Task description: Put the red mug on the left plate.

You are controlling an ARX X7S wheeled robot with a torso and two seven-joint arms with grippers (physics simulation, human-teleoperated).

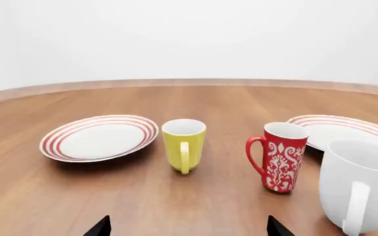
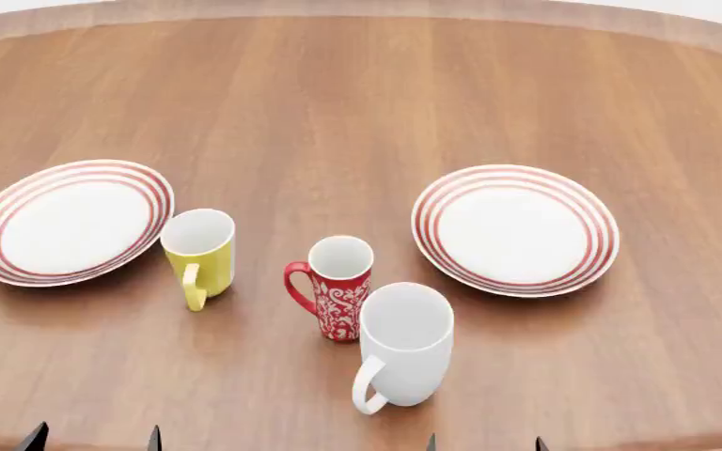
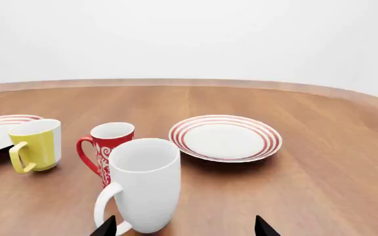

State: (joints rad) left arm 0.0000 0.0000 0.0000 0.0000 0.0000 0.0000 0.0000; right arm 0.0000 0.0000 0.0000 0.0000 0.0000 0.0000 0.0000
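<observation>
Smooth round wooden table (image 2: 336, 103) under tall swirl-patterned red mug (image 2: 339, 299), flat ringed left plate (image 2: 70, 222); both tools wide.

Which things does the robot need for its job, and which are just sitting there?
Needed: the red mug, standing on the table, and the left plate, with nothing on it.

Just sitting there: the yellow mug, the white mug and the right plate.
</observation>
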